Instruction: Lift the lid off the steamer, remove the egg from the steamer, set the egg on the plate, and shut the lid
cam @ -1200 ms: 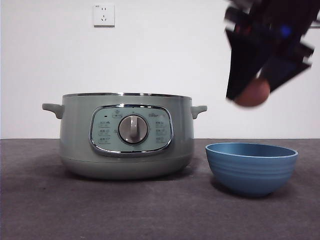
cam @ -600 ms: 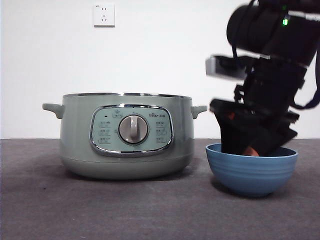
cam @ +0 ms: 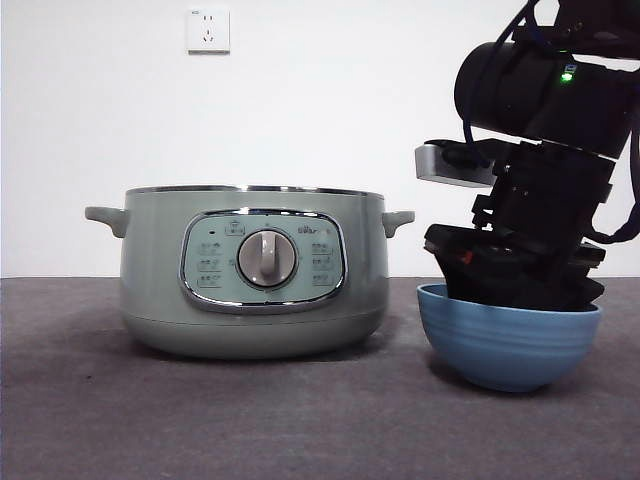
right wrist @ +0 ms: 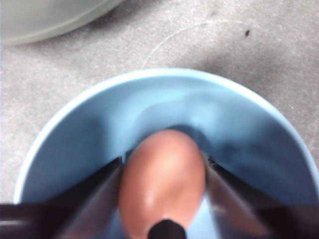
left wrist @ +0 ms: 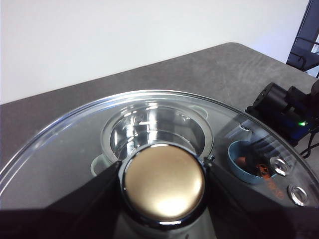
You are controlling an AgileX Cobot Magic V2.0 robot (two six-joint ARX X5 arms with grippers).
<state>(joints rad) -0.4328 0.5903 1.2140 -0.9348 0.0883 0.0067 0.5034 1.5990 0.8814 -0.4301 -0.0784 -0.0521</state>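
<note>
Since half a second ago the right arm has sunk a little deeper, and the plate (cam: 509, 346) has nudged slightly right with its rim now tipped. Front view: right gripper (cam: 515, 290) is down inside the plate, jaws hidden behind the near wall, egg not visible from here; steamer (cam: 250, 270) stands just left of the plate, open-topped, no lid on it, both on the dark counter (cam: 200, 420). Left wrist view: left gripper (left wrist: 163, 172) is clamped on the knob of the lid (left wrist: 75, 149), one jaw each side of it, holding the lid above the open steamer (left wrist: 157, 132); through the glass the plate (left wrist: 237, 159) shows to the right with the other arm over it. Right wrist view: right gripper (right wrist: 163, 172) is opening around the egg (right wrist: 162, 181), jaws at its two flanks, egg's long axis running along the jaws, pointing down toward the plate's (right wrist: 75, 139) floor. Egg looks low in the plate, whether it touches the bottom I cannot tell. The release has begun; plate tilt hints the gripper is pressing its wall, so opening may let the egg roll.
</note>
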